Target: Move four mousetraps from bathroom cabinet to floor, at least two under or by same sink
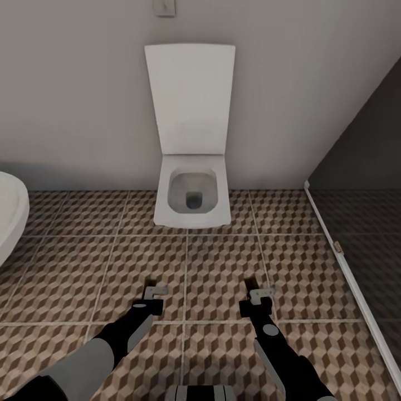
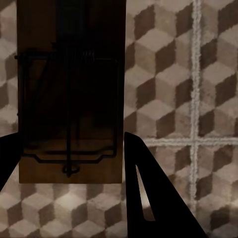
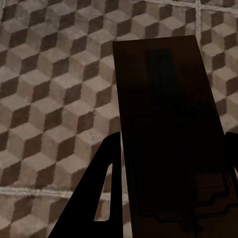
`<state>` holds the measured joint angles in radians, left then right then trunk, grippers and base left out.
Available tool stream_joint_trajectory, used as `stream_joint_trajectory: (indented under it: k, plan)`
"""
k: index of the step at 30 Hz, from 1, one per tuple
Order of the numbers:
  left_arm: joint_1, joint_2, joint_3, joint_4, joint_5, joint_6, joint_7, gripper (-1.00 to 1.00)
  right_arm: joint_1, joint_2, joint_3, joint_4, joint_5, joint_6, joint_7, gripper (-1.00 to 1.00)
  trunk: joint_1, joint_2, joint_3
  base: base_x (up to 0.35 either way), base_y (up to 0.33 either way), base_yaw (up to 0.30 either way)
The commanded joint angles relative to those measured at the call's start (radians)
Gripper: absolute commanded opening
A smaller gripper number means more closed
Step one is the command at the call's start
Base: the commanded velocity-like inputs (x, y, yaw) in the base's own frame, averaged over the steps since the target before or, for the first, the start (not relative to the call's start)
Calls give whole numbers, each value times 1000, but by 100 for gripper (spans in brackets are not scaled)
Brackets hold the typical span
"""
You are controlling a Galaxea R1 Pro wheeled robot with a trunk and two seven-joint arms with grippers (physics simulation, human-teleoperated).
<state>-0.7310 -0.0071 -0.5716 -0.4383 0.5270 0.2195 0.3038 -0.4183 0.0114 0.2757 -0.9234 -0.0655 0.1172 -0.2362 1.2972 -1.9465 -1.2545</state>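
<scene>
Traps (image 2: 69, 99) feel light, stiff; my left claw (image 1: 153, 298) and right claw (image 1: 255, 299) each clamp one (image 3: 163, 129) by its board edges.

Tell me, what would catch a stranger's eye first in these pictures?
Probably the white toilet with its lid up against the far wall, standing on the cube-patterned bathroom floor. Next, each wrist view shows a mousetrap between the fingers: the left gripper holds one with its dark wire showing, and the right gripper holds another, shadowed.
</scene>
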Motion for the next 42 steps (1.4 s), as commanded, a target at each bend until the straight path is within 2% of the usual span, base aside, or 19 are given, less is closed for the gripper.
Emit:
stream_joint_trajectory:
  k: [1, 20, 33, 42]
  plan:
    - [-1, 1, -8, -2, 5, 4, 7, -100, 0, -1, 3, -2, -8, 4, -5, -100, 4, -8, -5, 0, 0, 0]
    - [-1, 1, -8, -2, 5, 4, 7, -100, 0, -1, 3, -2, -8, 4, -5, -100, 77, -141, -91, 0, 0, 0]
    - [-1, 1, -8, -2, 5, 4, 7, -100, 0, -1, 3, -2, -9, 4, -5, -100, 77, -141, -108, 0, 0, 0]
    - [-1, 1, -8, -3, 5, 4, 7, -100, 0, -1, 3, -2, -8, 4, -5, -100, 77, -141, -111, 0, 0, 0]
